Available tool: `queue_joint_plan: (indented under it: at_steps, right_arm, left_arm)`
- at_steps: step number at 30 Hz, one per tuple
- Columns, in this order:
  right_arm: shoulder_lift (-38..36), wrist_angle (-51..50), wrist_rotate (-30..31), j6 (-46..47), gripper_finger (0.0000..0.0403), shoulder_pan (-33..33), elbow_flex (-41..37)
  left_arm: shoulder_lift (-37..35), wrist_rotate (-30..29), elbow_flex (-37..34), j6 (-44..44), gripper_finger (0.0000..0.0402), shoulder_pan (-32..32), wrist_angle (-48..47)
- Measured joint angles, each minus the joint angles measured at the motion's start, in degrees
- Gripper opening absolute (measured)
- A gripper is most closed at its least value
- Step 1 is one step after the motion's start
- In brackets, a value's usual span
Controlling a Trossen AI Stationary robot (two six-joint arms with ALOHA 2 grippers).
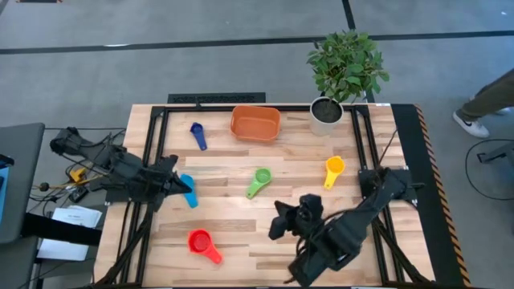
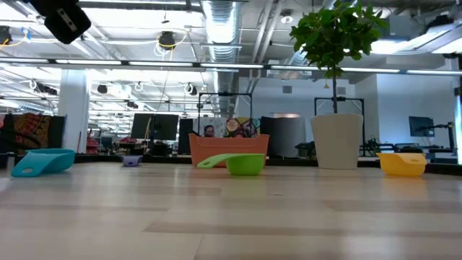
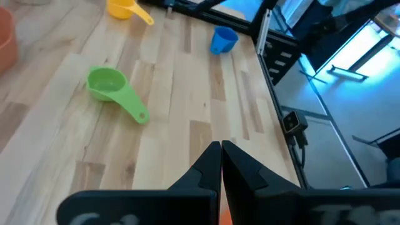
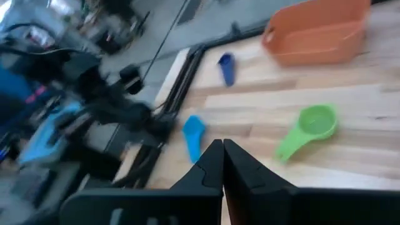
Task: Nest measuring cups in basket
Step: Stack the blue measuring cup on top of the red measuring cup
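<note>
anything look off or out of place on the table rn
Nothing spilled or damaged. The basket holds no cups; the navy, light blue, green, yellow and red cups lie scattered singly on the table. A potted plant stands beside the basket, unrelated to the cups.

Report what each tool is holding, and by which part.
Nothing is held. The left tool and the right tool are both shut with nothing between their fingers; the green cup lies untouched on the table.
</note>
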Motion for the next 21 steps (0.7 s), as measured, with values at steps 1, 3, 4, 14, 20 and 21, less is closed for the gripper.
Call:
queue_joint_plan:
  at_steps: [1, 3, 4, 14, 20, 21]
  right_arm:
    - [0.86, -1.48, -0.05, 3.77, 0.0023, 0.11, -1.12]
    - [2.29, -0.89, -0.31, 8.17, 0.0022, -0.46, -3.17]
    - [2.59, -0.81, -2.03, 8.33, 0.0021, -0.46, -4.46]
    - [0.37, -0.33, -10.22, 5.94, 0.0017, -4.90, -12.79]
    - [-1.58, 4.61, -16.99, -14.25, 0.0014, -11.27, -13.29]
    - [-2.15, 6.00, -18.54, -18.95, 0.0014, -12.48, -13.20]
  left_arm:
    - [-0.79, 0.65, -0.28, 0.00, 0.0000, 0.62, -0.14]
    - [-2.71, 1.44, -0.45, 0.37, 0.0000, 1.57, 0.03]
    - [-3.75, 1.73, -0.92, 0.60, 0.0000, 1.87, -0.05]
    - [-11.11, 0.41, -5.84, -1.15, 0.0000, 3.41, -0.94]
    - [-10.40, -2.21, -6.86, -0.12, 0.0000, 3.45, -0.45]
    - [-10.22, -3.36, -6.86, 0.27, 0.0000, 3.64, -0.49]
